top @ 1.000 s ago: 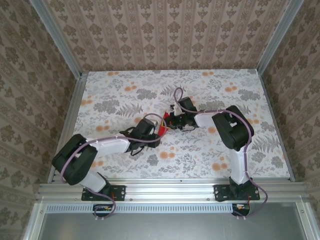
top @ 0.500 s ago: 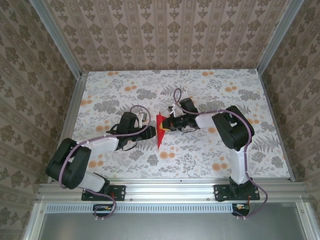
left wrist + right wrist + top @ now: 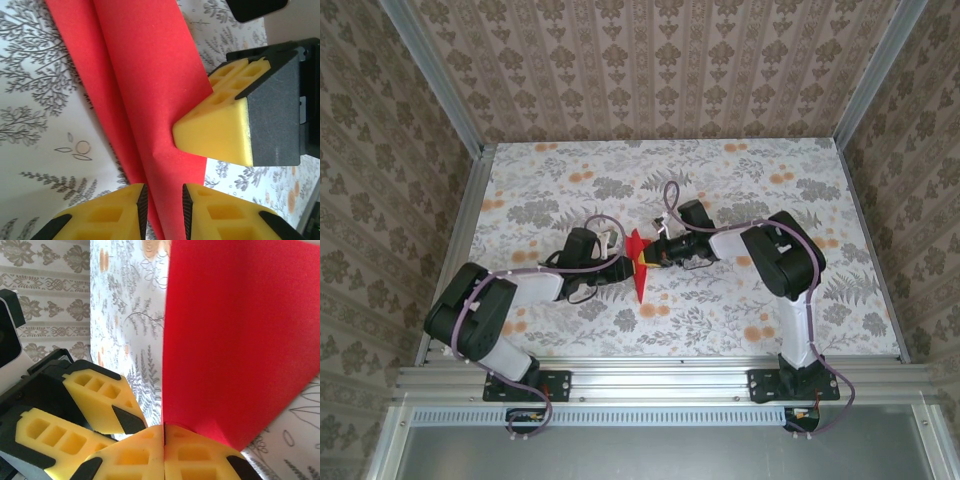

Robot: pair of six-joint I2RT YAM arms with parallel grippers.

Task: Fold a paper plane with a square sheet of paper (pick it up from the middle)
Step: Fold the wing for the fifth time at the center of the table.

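The right gripper (image 3: pixel 164 441) is clamped on the paper plane (image 3: pixel 235 340); the left gripper (image 3: pixel 164 212) stands with jaws slightly apart around its fold.

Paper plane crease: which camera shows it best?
Left wrist: the paper plane sits close, its crease running lengthwise. Right wrist gives one flat red face; top external shows a small, distant red sliver.
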